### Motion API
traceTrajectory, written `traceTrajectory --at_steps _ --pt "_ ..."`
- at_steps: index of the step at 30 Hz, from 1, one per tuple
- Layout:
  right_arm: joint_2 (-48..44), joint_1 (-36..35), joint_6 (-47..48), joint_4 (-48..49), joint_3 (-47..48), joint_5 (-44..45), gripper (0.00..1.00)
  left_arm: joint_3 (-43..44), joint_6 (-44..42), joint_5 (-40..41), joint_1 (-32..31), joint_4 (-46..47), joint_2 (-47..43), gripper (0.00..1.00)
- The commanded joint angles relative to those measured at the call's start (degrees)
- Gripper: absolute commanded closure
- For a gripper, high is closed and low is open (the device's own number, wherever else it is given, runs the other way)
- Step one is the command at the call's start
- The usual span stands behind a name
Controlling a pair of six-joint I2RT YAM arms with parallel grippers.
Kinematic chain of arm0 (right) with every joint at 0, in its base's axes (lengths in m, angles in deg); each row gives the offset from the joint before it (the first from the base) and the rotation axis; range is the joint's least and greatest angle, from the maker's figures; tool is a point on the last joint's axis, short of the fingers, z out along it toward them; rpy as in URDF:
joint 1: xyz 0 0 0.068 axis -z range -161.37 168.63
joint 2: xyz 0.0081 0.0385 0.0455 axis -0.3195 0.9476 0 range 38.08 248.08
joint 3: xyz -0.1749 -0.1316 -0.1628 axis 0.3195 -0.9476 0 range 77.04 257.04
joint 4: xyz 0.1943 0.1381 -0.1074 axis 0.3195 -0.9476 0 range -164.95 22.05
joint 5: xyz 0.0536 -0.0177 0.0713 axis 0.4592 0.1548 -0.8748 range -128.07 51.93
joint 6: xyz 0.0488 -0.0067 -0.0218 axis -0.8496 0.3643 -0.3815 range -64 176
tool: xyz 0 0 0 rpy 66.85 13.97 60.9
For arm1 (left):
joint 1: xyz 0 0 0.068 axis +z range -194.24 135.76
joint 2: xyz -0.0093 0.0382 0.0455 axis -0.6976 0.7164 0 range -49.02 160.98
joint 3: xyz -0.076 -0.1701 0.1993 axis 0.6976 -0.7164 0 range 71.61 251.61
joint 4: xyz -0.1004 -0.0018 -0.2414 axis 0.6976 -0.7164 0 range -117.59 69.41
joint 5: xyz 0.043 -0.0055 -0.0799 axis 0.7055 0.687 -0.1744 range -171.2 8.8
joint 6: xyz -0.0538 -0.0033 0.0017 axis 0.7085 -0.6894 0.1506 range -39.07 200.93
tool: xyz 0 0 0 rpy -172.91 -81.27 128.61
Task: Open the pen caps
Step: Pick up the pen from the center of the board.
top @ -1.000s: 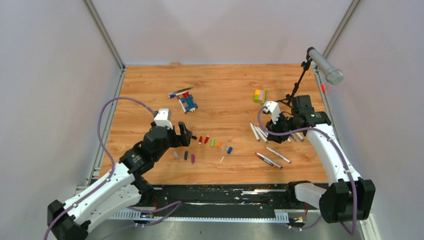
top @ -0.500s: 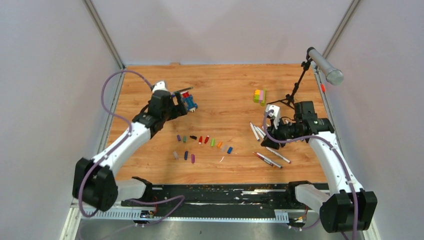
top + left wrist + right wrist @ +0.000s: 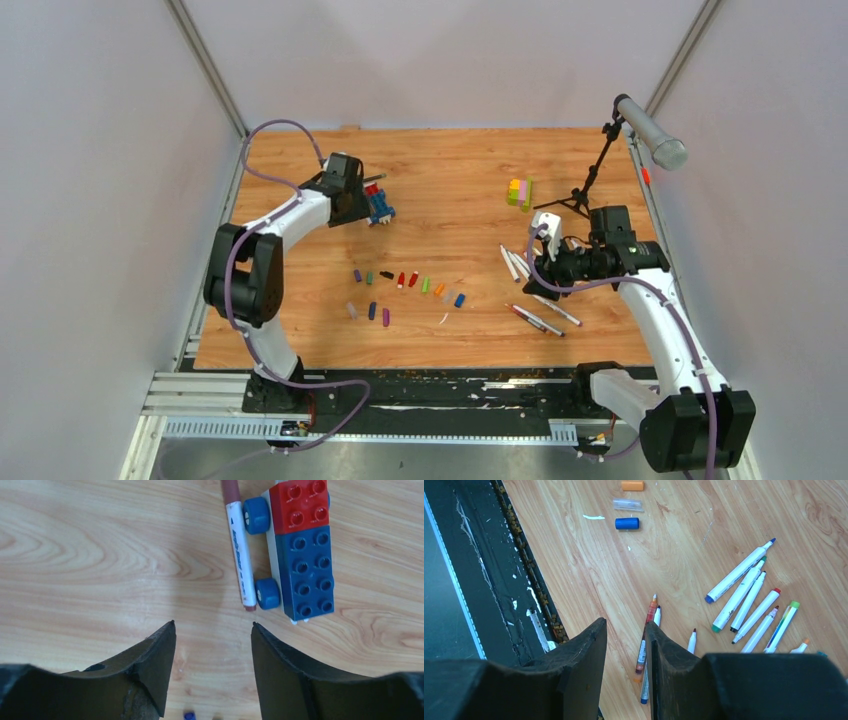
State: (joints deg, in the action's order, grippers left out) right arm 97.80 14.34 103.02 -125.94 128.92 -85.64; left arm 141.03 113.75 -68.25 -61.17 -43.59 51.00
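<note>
Several loose pen caps (image 3: pixel 410 282) in mixed colours lie in a row mid-table; a blue cap (image 3: pixel 627 523) and an orange cap (image 3: pixel 632 485) show in the right wrist view. Uncapped white pens (image 3: pixel 738 573) lie fanned out to the right, and two more pens (image 3: pixel 647 630) lie just beyond my right gripper (image 3: pixel 625 624). It hangs open, jaws narrowly apart, holding nothing. My left gripper (image 3: pixel 212 625) is open over bare wood at the far left. Ahead of it, a white pen (image 3: pixel 240 555) with a dark red cap lies against the toy brick figure (image 3: pixel 300 550).
A yellow-green-pink block stack (image 3: pixel 519 192) and a black microphone stand (image 3: pixel 598 170) stand at the back right. The black rail (image 3: pixel 430 390) runs along the near edge, and grey walls close the table on three sides.
My left arm has swung from the cap row to the far left, beside the toy brick figure, and its jaws have narrowed. The right arm has shifted only slightly.
</note>
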Motion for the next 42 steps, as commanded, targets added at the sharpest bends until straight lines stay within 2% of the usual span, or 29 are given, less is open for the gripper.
traceTrajectory --at_steps 1,14,21,27,33,42 --pt "-1.12 0.34 1.23 1.71 -0.22 -0.52 0.65 6.54 -2.87 -2.23 0.89 -1.56 3.77 0.37" --pt "-1.03 0.34 1.25 1.92 -0.46 -0.33 0.65 17.76 -2.95 -2.05 1.81 -7.36 15.10 0.46" --pt "-1.14 0.34 1.31 1.92 -0.53 -0.24 0.65 22.42 -2.81 -1.61 2.07 -9.87 18.78 0.47" --pt "-1.14 0.34 1.33 1.92 -0.56 -0.27 0.64 27.29 -2.30 -2.10 2.16 -14.01 22.83 0.53" --pt "-1.10 0.33 1.31 1.91 -0.61 -0.24 0.64 28.44 -2.45 -1.65 2.18 -15.20 24.14 0.53" --pt "-1.13 0.34 1.37 1.92 -0.64 -0.09 0.64 31.46 -4.09 -0.84 2.25 -18.84 26.27 0.59"
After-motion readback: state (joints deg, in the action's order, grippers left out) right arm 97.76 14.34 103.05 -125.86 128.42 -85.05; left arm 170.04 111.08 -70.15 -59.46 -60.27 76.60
